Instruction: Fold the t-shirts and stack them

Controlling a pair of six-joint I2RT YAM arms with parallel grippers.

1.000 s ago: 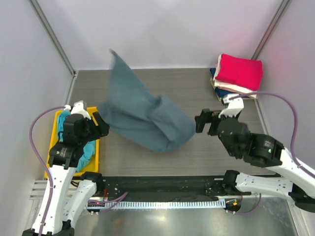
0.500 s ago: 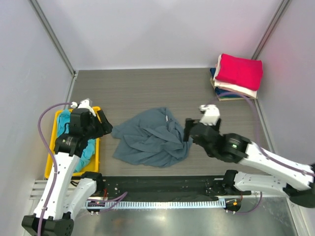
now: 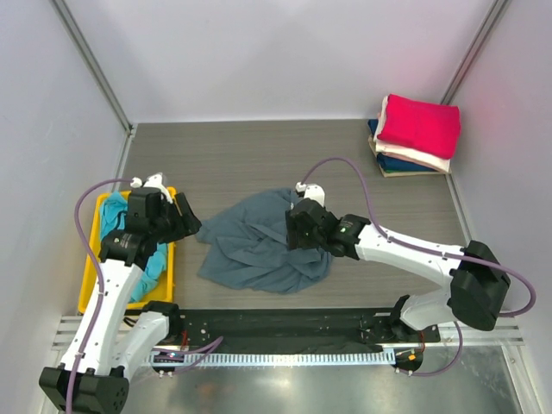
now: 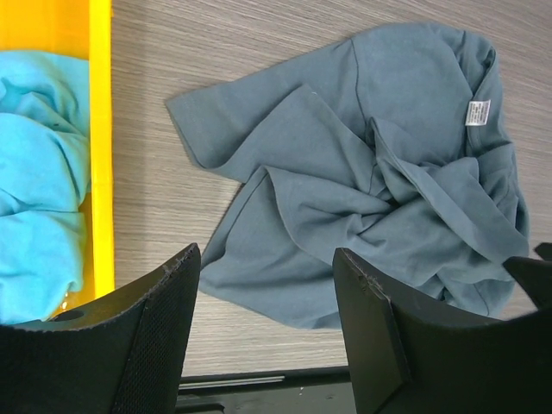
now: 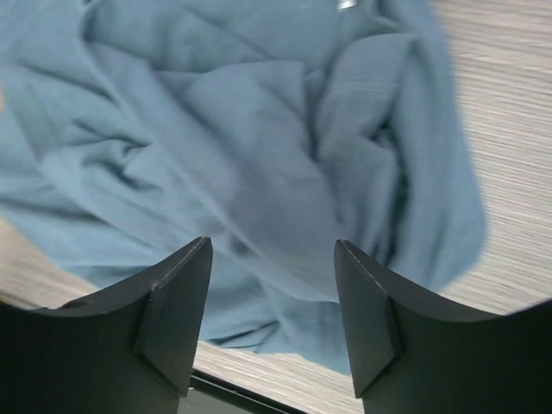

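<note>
The slate grey-blue t-shirt (image 3: 254, 250) lies crumpled in a heap on the table's middle, its white neck label (image 4: 477, 112) showing. My left gripper (image 3: 187, 226) hovers open just off the heap's left edge, nothing between its fingers (image 4: 164, 332). My right gripper (image 3: 299, 231) hangs open low over the heap's right part, cloth (image 5: 259, 155) under it and its fingers (image 5: 177, 315) apart. A bright teal t-shirt (image 3: 114, 226) is bunched in the yellow bin. Crimson (image 3: 420, 123), cream (image 3: 417, 156) and navy (image 3: 396, 164) t-shirts sit folded in a stack at the back right.
The yellow plastic bin (image 3: 92, 285) stands at the table's left edge beside my left arm; its rim (image 4: 99, 129) shows in the left wrist view. Grey walls close off the back and both sides. A black rail (image 3: 276, 323) runs along the near edge.
The grey-blue t-shirt, stretched in the air between both grippers a second ago, has dropped into a crumpled heap. My right arm swung left over it and its jaws narrowed. The left gripper barely shifted.
</note>
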